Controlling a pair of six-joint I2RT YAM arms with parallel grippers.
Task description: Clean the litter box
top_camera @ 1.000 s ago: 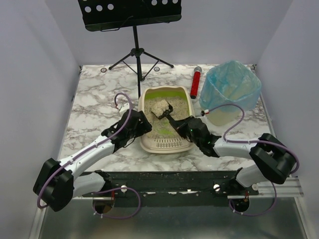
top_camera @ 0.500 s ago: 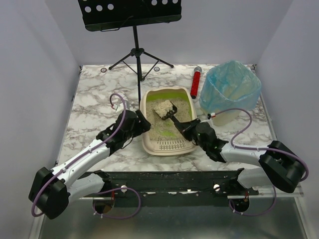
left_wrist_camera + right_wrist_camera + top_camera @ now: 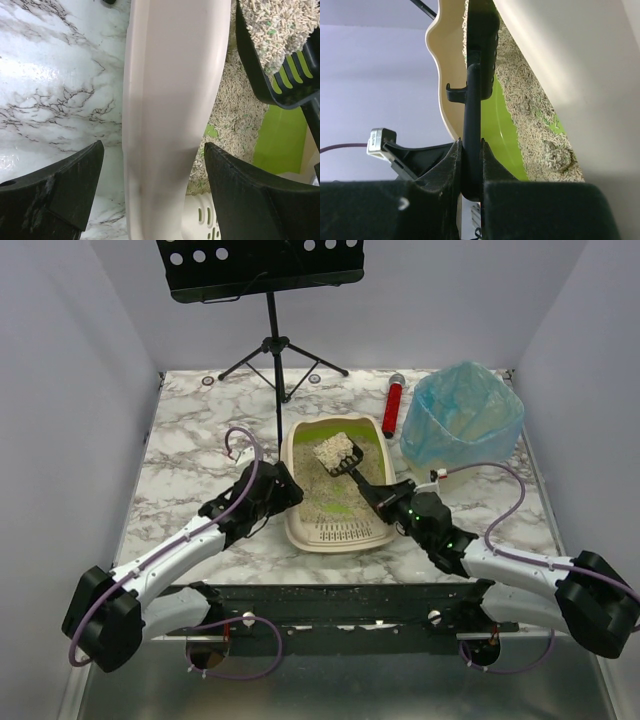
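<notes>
- The litter box (image 3: 336, 532) sits in the middle of the marble surface (image 3: 190, 440). Its slotted grille end faces the arms, and it lies just left of the bin lined with a blue bag (image 3: 462, 420).
- It looks like thin moulded plastic — stiff enough to keep its shape, but smooth-walled and probably light. I judge it would slide on the glossy surface if a tool dragged through it unbraced.
- The left claw (image 3: 155, 195) is spread open astride the box's left wall. One finger is outside over the marble and the other inside over the granules (image 3: 227, 115); both stand clear of the wall.
- That raised side wall seems the sensible place to take hold, since its rolled rim gives the pads a lip to pinch.
- The right claw (image 3: 470, 170) is clamped tight on the thin black handle of the scoop (image 3: 348, 468), near the handle's tail end.
- The scoop head is raised above the far half of the box and carries a heap (image 3: 330, 452) of pale pellets. They look stuck together in one clump, so they would likely stay on at a slight tilt.
- The handle is narrow and gripped far from the load, so I expect it could twist between the pads — the head wants keeping level.
</notes>
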